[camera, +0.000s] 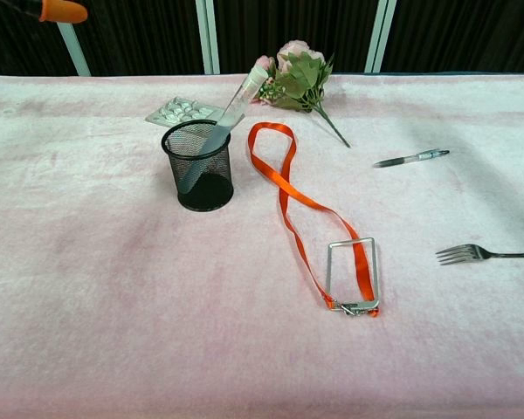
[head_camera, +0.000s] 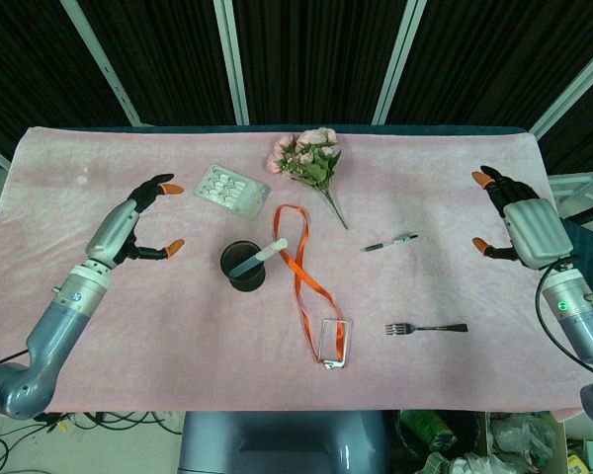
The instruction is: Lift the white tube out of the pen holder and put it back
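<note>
Nearest the chest camera lies the clear badge holder (camera: 353, 276) with its metal clip, joined to an orange lanyard (camera: 290, 194) that snakes back across the pink cloth (camera: 113, 332) toward the far side. The lanyard's far loop ends just right of the black mesh pen holder (camera: 198, 166), close to it but not plainly touching.

The white tube (camera: 220, 131) stands in the pen holder, tilted, its lower end inside the mesh cup and its upper end leaning out over the rim toward the far right. In the head view the tube (head_camera: 260, 259) lies slantwise across the cup's mouth (head_camera: 243, 267).

Just behind the holder rests a blister pack of pills (head_camera: 231, 190), and near the tube's raised tip sits a small bunch of pink artificial flowers (head_camera: 309, 158) with its stem pointing right. Well to the right lie a pen (head_camera: 391, 242) and, nearer the front, a fork (head_camera: 426, 328).

The left hand (head_camera: 143, 222) hovers left of the holder, well apart from it, fingers spread and holding nothing. The right hand (head_camera: 509, 217) hangs near the cloth's right edge, far from the tube, fingers likewise apart and empty. Nothing stands between the left hand and the holder; the lanyard, pen and fork lie between the right hand and it.
</note>
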You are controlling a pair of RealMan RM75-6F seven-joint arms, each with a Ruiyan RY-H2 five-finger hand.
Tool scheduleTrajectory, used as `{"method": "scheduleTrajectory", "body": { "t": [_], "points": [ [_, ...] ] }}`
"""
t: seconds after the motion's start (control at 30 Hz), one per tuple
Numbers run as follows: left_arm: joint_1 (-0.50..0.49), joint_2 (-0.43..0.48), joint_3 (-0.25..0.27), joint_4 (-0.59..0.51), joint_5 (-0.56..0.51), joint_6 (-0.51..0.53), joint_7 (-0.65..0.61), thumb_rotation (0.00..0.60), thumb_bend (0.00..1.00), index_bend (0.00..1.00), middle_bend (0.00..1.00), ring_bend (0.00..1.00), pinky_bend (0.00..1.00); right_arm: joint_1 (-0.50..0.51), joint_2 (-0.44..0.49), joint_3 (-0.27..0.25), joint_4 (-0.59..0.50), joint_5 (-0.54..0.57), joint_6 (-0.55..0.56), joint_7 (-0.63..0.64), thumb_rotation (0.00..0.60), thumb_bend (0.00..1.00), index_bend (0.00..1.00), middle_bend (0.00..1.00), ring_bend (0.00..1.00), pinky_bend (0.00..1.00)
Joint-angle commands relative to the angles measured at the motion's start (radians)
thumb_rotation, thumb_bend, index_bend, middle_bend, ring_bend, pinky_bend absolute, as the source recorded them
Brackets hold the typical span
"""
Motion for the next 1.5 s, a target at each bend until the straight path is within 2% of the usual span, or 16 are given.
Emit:
{"method": "scheduleTrajectory", "body": {
  "t": [0.03,0.3,0.47,0.6,0.7,0.9,1.0,1.07,1.13,1.23,1.37,1.5],
  "points": [
    [-0.041,-0.014,-0.026,-0.006,-0.061,-0.030,0.040,0.600,0.27,0.21,0.06,0.00,0.00,0.011,-0.007,0.002,0.015,0.011,-0.011,0.007,0.600,0.15,0.00,0.04,0.13,0.18],
    [-0.043,0.011,-0.026,-0.050,-0.123,-0.052,0.031,0.600,0.27,0.23,0.07,0.00,0.00,0.031,-0.011,-0.008,0.056,0.030,-0.042,0.028,0.600,0.15,0.00,0.04,0.13,0.18],
    [-0.058,0.048,-0.031,-0.092,-0.236,-0.071,0.053,0.600,0.27,0.25,0.07,0.00,0.00,0.039,-0.005,-0.015,0.051,0.032,-0.051,0.030,0.600,0.15,0.00,0.04,0.13,0.18],
    [-0.043,0.105,0.000,-0.158,-0.284,-0.029,0.131,0.600,0.27,0.25,0.06,0.00,0.00,0.049,-0.005,-0.022,0.053,0.034,-0.068,0.031,0.600,0.15,0.00,0.04,0.13,0.18],
    [-0.052,0.115,0.015,-0.195,-0.344,0.011,0.191,0.600,0.27,0.25,0.06,0.00,0.00,0.047,-0.012,-0.025,0.064,0.047,-0.069,0.032,0.600,0.16,0.00,0.04,0.13,0.18],
    [-0.079,0.093,0.039,-0.217,-0.416,0.090,0.297,0.600,0.27,0.26,0.06,0.00,0.00,0.026,-0.020,-0.031,0.061,0.069,-0.034,-0.021,0.600,0.15,0.00,0.04,0.13,0.18],
    [-0.084,0.082,0.037,-0.222,-0.431,0.101,0.303,0.600,0.27,0.26,0.06,0.00,0.00,0.011,-0.018,-0.037,0.038,0.083,-0.021,-0.054,0.600,0.15,0.00,0.04,0.13,0.18],
    [-0.083,0.079,0.046,-0.226,-0.429,0.111,0.318,0.600,0.27,0.26,0.06,0.00,0.00,-0.023,-0.011,-0.046,0.004,0.097,0.025,-0.123,0.600,0.15,0.00,0.04,0.13,0.18],
    [-0.073,0.099,0.070,-0.276,-0.447,0.167,0.380,0.600,0.27,0.26,0.06,0.00,0.00,-0.128,0.007,-0.084,-0.095,0.100,0.150,-0.172,0.600,0.15,0.00,0.04,0.13,0.18],
    [-0.070,0.108,0.078,-0.321,-0.466,0.232,0.436,0.600,0.27,0.27,0.06,0.00,0.00,-0.220,-0.001,-0.129,-0.138,0.078,0.264,-0.211,0.600,0.15,0.00,0.04,0.13,0.18],
    [-0.077,0.111,0.068,-0.336,-0.505,0.253,0.459,0.600,0.27,0.28,0.06,0.00,0.00,-0.297,-0.044,-0.165,-0.116,0.053,0.369,-0.258,0.600,0.15,0.00,0.04,0.13,0.18],
    [-0.093,0.112,0.068,-0.337,-0.572,0.245,0.493,0.600,0.27,0.28,0.06,0.00,0.00,-0.364,-0.102,-0.212,-0.048,0.022,0.441,-0.346,0.600,0.15,0.00,0.04,0.13,0.18]
  ]
}}
